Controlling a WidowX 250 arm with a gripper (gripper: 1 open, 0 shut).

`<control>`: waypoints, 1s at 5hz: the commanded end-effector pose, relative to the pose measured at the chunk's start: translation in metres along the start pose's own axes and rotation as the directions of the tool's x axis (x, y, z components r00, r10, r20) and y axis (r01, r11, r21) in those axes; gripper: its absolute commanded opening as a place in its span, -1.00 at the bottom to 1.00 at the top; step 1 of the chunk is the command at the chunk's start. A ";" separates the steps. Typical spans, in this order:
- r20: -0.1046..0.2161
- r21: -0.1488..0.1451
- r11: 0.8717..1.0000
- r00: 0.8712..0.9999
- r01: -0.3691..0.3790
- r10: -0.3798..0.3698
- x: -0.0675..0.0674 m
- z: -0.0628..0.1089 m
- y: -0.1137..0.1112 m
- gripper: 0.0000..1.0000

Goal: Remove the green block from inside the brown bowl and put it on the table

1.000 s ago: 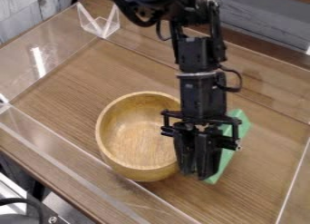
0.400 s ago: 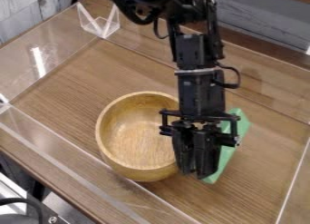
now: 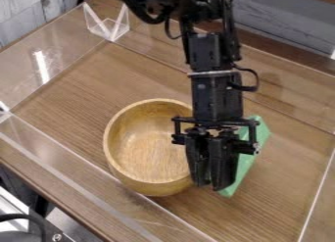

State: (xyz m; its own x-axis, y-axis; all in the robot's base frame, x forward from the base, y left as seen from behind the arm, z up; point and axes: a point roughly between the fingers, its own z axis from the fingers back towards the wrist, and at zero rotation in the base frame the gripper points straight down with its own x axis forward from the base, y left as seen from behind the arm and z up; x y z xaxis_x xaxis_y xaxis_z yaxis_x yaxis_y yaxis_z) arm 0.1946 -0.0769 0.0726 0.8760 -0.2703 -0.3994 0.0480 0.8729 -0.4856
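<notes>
Here, the green block point(image 3: 249, 169) lies just beside the brown wooden bowl point(image 3: 131, 150) on the wood-grain counter point(image 3: 78, 99) — outside the bowl, its middle partly hidden behind the black hand point(image 3: 216, 185). The hand points down between bowl and block, its fingers pressed together; whether they touch the block I cannot tell. Clear acrylic walls point(image 3: 81, 177) edge the counter, and a small clear plastic piece point(image 3: 108, 23) stands near the far corner.

Brown wood-grain table point(image 3: 66, 99) w/ brown bowl point(image 3: 127, 170) & green block point(image 3: 260, 138) just beside.
</notes>
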 end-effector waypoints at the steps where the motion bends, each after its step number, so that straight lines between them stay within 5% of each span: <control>1: 0.066 0.001 0.999 0.997 0.038 -0.038 0.001 0.018 -0.008 -1.00; 5: 0.049 -0.026 0.999 0.998 0.047 -0.045 -0.003 0.021 -0.010 -1.00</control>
State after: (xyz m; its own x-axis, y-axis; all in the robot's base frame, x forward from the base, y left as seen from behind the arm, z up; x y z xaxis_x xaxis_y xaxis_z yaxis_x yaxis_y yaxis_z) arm 0.1920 -0.0767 0.0799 0.8655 -0.2827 -0.4134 0.0327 0.8556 -0.5166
